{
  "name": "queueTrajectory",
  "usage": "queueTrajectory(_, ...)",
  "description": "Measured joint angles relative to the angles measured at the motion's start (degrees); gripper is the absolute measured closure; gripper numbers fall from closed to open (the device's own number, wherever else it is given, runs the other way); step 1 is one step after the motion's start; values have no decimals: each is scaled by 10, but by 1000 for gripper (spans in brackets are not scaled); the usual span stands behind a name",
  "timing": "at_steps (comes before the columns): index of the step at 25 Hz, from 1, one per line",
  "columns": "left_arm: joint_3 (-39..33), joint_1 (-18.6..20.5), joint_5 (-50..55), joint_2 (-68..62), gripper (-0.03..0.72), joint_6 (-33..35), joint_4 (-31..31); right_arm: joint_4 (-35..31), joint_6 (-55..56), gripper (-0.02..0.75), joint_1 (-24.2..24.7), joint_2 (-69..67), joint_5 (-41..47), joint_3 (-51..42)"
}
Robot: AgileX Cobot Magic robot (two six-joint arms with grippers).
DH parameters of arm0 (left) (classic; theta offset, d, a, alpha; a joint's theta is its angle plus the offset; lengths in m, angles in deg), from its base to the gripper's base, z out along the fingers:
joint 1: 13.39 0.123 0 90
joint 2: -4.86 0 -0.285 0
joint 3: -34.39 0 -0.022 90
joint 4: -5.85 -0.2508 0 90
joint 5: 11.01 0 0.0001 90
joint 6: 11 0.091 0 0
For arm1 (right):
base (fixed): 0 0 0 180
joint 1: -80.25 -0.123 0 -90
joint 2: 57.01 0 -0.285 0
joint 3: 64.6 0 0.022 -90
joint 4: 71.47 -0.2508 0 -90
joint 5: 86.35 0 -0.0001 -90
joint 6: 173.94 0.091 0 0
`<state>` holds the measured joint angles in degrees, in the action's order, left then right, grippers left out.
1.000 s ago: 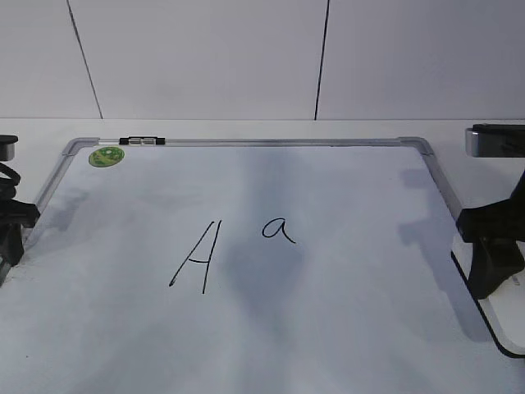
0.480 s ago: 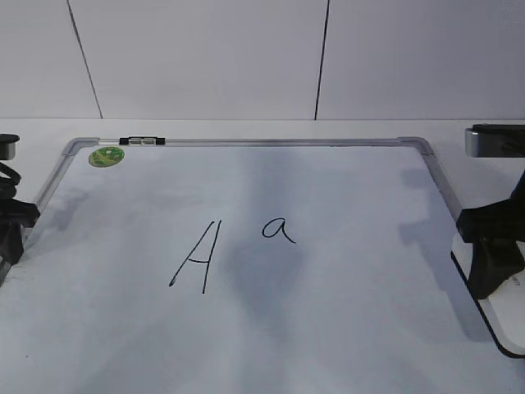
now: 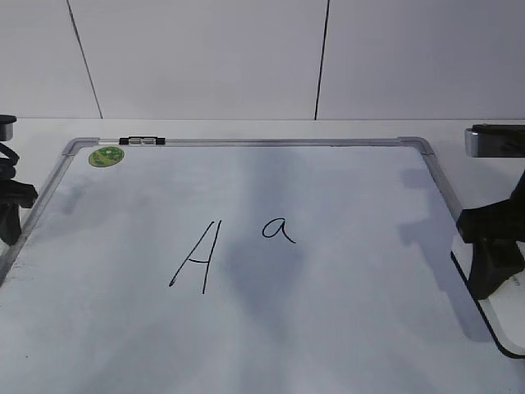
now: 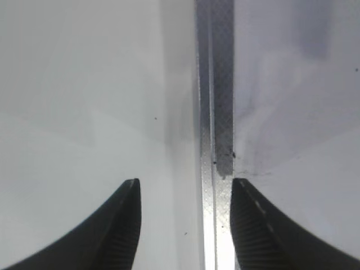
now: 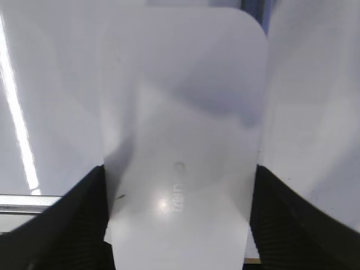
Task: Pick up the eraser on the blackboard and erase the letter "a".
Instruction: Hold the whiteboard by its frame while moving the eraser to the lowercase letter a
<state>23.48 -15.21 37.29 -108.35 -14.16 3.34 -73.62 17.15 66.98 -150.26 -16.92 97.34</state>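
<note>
the eraser (image 5: pixel 183 146), lying at the blackboard's (image 3: pixel 328 328) right edge, sits between the right gripper's (image 5: pixel 179 219) wide jaws, looking light, rigid and glossy-slick, best pinched across its long sides; the left gripper (image 4: pixel 184 225) hangs half-open, empty.

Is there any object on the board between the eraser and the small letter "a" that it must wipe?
Nothing visible. The eraser sits at the blackboard's right edge between the right tool's fingers, and bare board lies from there to the letter "a".
</note>
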Motion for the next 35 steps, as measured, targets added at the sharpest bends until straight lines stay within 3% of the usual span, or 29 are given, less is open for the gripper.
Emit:
queueTrajectory(29, 1, 10, -2, -29, 305, 0, 13, 0, -1, 176, 0, 0, 0, 0)
queueTrajectory(35, 1, 10, -2, -29, 372, 0, 16, 0, -1, 176, 0, 0, 0, 0)
